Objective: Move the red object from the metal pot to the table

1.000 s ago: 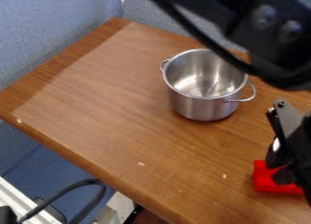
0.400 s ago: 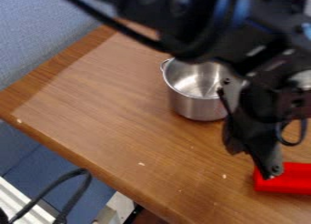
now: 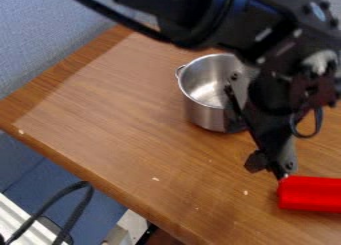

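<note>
I see black pincer point(image 3: 273, 167) empty, can't tell jaw spread, small bright red rectangular block point(image 3: 310, 194) on brown wooden table point(image 3: 94, 105) just right-below its tips, shiny steel pot point(image 3: 213, 93) up-left behind it

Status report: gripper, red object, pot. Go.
Gripper empty, fingers clear of the red object. Red object lying on the table near its front edge, outside the metal pot. Pot looks empty. Nothing in the way.

I see the red object point(image 3: 309, 193) lying on the table point(image 3: 107, 100). My gripper point(image 3: 272, 164) hangs beside it, blurry, maybe open, near the metal pot point(image 3: 208, 90).
</note>
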{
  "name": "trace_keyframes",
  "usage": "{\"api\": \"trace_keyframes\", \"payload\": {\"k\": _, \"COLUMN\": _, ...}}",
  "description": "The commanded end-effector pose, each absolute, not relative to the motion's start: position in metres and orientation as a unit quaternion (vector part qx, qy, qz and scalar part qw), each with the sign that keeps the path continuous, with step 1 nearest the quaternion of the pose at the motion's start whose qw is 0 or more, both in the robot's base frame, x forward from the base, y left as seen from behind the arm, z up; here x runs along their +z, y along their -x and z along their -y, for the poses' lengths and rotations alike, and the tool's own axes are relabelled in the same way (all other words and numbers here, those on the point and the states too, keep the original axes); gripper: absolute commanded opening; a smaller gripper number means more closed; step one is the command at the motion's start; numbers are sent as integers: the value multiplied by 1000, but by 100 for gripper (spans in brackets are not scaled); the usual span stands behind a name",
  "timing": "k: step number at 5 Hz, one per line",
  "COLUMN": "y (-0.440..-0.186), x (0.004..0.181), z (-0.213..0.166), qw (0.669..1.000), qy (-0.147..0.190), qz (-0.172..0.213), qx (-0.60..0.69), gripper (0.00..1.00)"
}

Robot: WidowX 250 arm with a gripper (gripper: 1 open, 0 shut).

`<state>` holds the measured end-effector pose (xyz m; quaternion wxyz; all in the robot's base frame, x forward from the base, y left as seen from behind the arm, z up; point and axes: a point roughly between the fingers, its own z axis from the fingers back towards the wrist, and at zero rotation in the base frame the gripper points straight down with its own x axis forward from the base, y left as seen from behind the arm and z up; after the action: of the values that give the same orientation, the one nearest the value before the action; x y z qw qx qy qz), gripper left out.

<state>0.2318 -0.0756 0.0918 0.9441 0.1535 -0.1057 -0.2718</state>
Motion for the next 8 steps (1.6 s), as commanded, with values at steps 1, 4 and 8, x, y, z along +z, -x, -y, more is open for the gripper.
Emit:
{"api": "trace_keyframes", "payload": {"k": 1, "y": -244, "x": 93, "z": 79, "qw": 951, "qy": -116, "qz": 123, "qx": -258, "gripper": 100}}
{"api": "trace_keyframes", "payload": {"k": 4, "y": -281, "x": 50, "z": 96, "qw": 948, "qy": -56, "qz": 126, "qx": -288, "gripper": 100}}
{"api": "trace_keyframes", "payload": {"k": 8, "y": -284, "x": 43, "z": 108, "qw": 933, "qy": -39, "qz": 130, "qx": -333, "gripper": 100}}
